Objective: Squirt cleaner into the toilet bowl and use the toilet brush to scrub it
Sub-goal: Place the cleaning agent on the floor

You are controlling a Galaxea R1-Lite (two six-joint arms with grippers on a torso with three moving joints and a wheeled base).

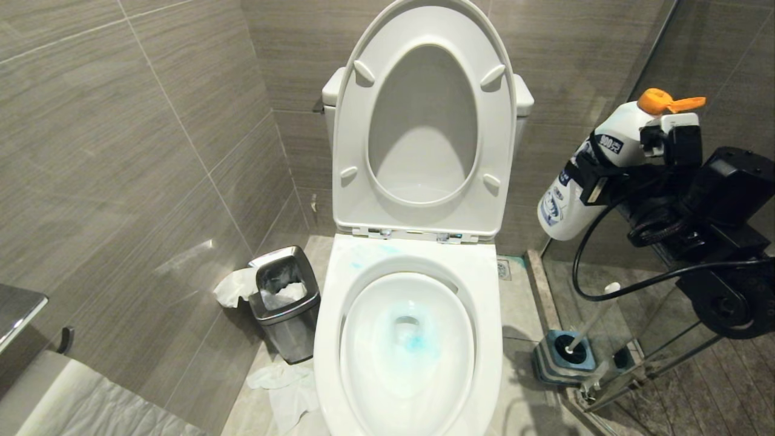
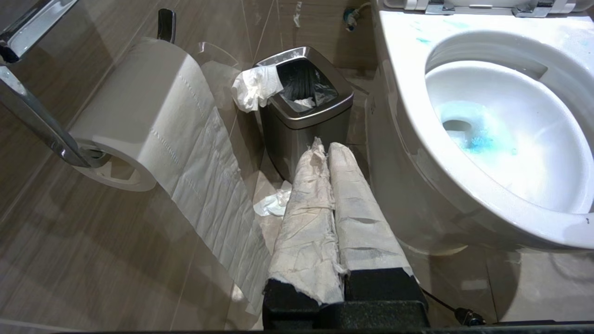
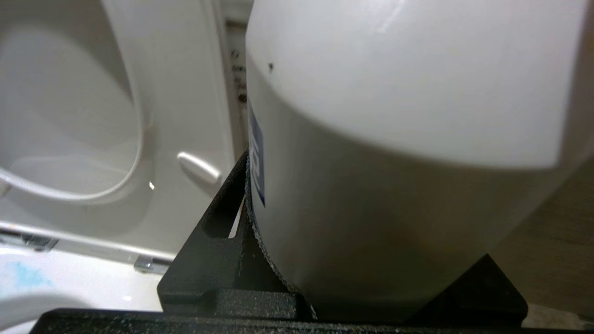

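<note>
The toilet bowl [image 1: 330, 315] stands open, its seat and lid [image 1: 424, 121] raised. Turquoise cleaner [image 1: 415, 340] pools round the drain, with pale blue smears on the rim behind. To the right of the raised seat, my right gripper [image 1: 629, 158] is shut on a white cleaner bottle [image 1: 560, 209] with an orange cap, held tilted in the air. The bottle [image 3: 394, 162] fills the right wrist view, one black finger [image 3: 218, 250] pressed against it. The toilet brush [image 1: 590, 321] stands in its striped base [image 1: 563, 362] on the floor at the right. My left gripper [image 2: 327, 147], paper-wrapped, is shut and parked low beside the bowl [image 2: 403, 69].
A small steel bin [image 1: 284, 303] with tissue stands left of the toilet, and crumpled paper [image 1: 284, 384] lies on the floor. A toilet paper roll [image 2: 139, 116] hangs on the left wall. A glass shower partition [image 1: 611, 260] closes off the right side.
</note>
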